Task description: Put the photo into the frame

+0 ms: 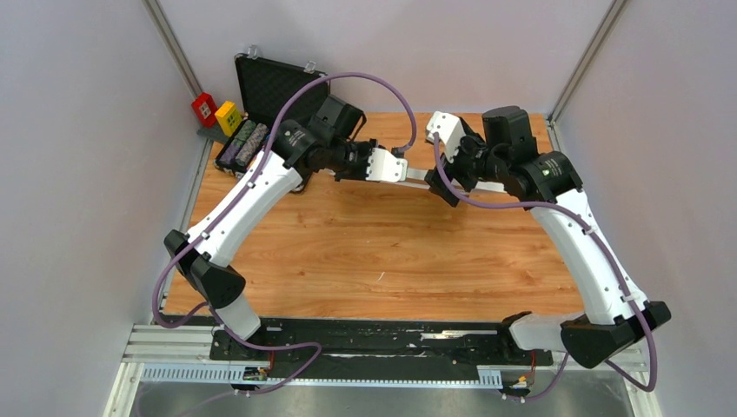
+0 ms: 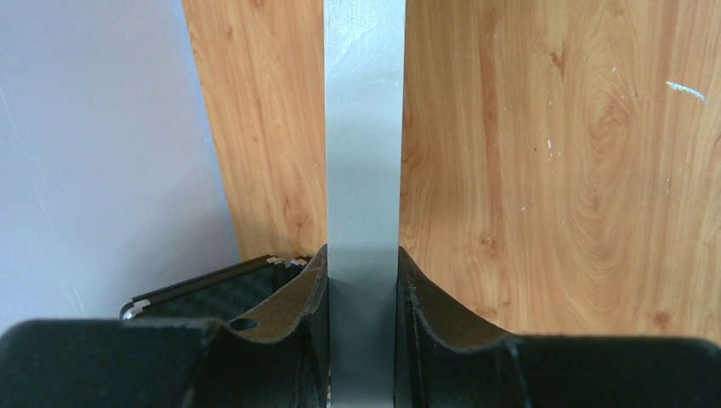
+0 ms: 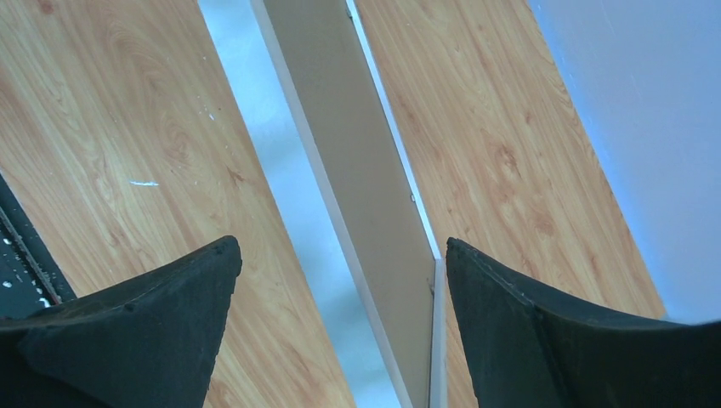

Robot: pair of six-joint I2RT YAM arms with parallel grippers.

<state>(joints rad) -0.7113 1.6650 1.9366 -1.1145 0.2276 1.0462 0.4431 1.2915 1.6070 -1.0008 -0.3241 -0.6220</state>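
The frame (image 1: pixel 465 181) stands on edge over the far part of the table, a thin pale strip seen edge-on between the two arms. My left gripper (image 1: pixel 401 169) is shut on its left end. In the left wrist view the grey edge of the frame (image 2: pixel 361 127) runs straight up from between the closed fingers of the left gripper (image 2: pixel 361 255). My right gripper (image 1: pixel 441 165) is open and straddles the frame. In the right wrist view the frame (image 3: pixel 357 170) shows a beige face, and its corner nearly touches the right finger (image 3: pixel 510 306) of my right gripper (image 3: pixel 340 246). The photo is hidden.
An open black hard case with foam lining (image 1: pixel 274 87) stands at the far left, also seen in the left wrist view (image 2: pixel 212 289). Beside it are a red block (image 1: pixel 204 109), a yellow block (image 1: pixel 228 115) and a dark tray (image 1: pixel 242 146). Grey walls enclose the wooden table (image 1: pixel 365 252).
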